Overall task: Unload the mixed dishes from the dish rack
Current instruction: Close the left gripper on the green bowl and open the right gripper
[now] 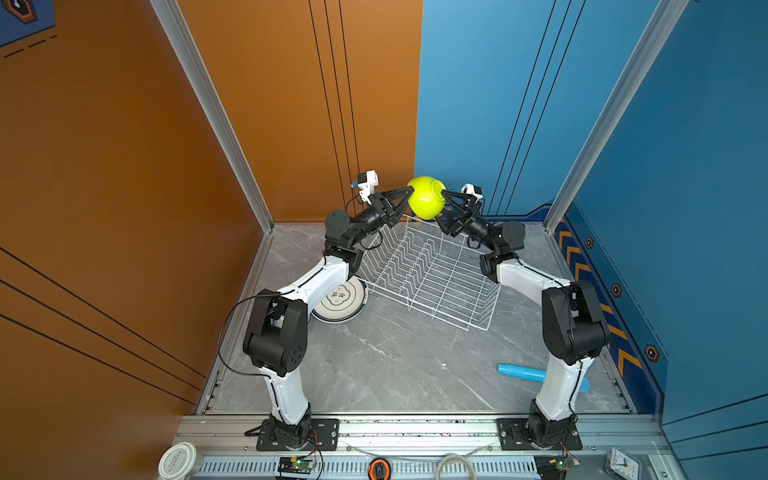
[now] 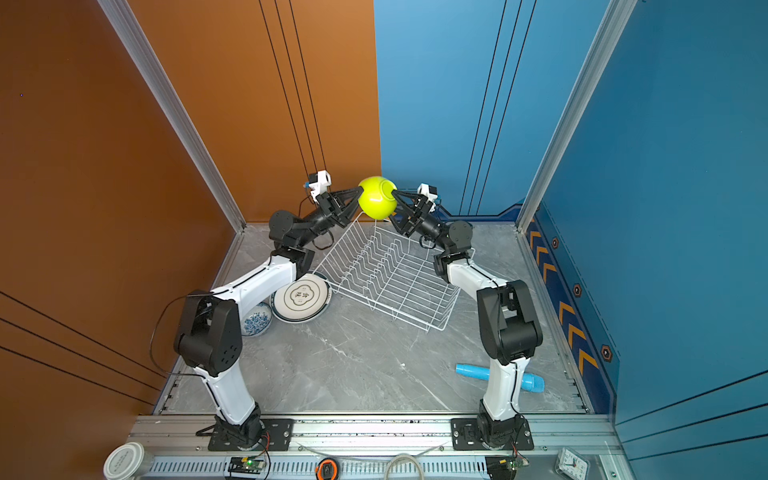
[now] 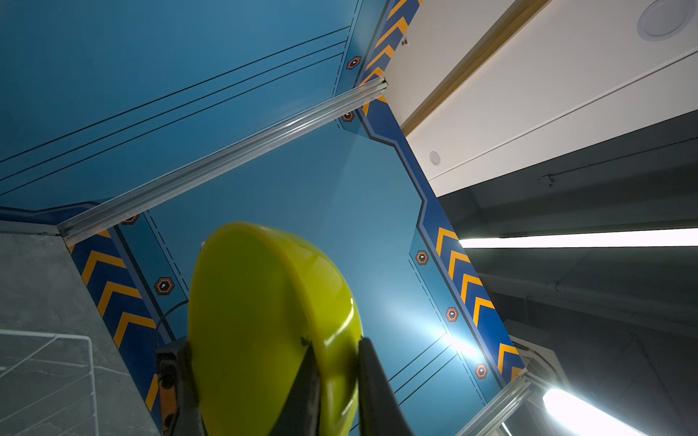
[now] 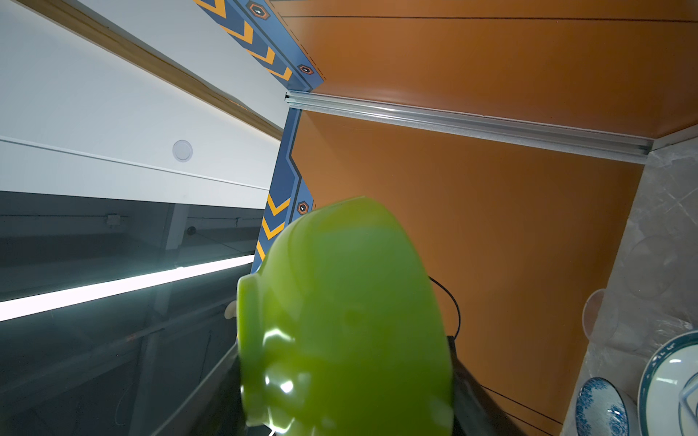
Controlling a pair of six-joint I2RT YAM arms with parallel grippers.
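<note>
Left wrist view looks up along the left claw (image 3: pixel 334 351) at the green bowl (image 3: pixel 257 321). One finger (image 3: pixel 302 381) lies against the bowl's inner face and the other (image 3: pixel 374 381) against the outside, so this claw is clamped on the bowl's wall at the rim.

The right wrist view shows the bowl (image 4: pixel 340 302) from outside, foot ring to one side, filling the gap of the right claw (image 4: pixel 345 377). Its fingers stand wide apart on opposite sides of the bowl and grip it across the body.

In both top views the bowl (image 1: pixel 424 201) (image 2: pixel 376 199) hangs in the air above the far end of the white wire rack (image 1: pixel 432 274) (image 2: pixel 386 274). It is tipped on its side, the left claw (image 1: pixel 409 199) (image 2: pixel 360 199) touching its left and the right claw (image 1: pixel 441 203) (image 2: pixel 394 203) its right.

The rack stands slantwise on the grey bench (image 1: pixel 374 365). A dark-rimmed white plate (image 1: pixel 345 299) (image 2: pixel 301 295) lies flat just beside the rack's near left corner, partly under the left arm. A small blue-patterned bowl (image 2: pixel 255 320) sits touching or almost touching the plate on the left. Clear glass cups (image 4: pixel 600 313) show faintly in the right wrist view, near the plate (image 4: pixel 664 377). A light blue tube (image 1: pixel 519 372) lies well apart, behind the right arm.
</note>
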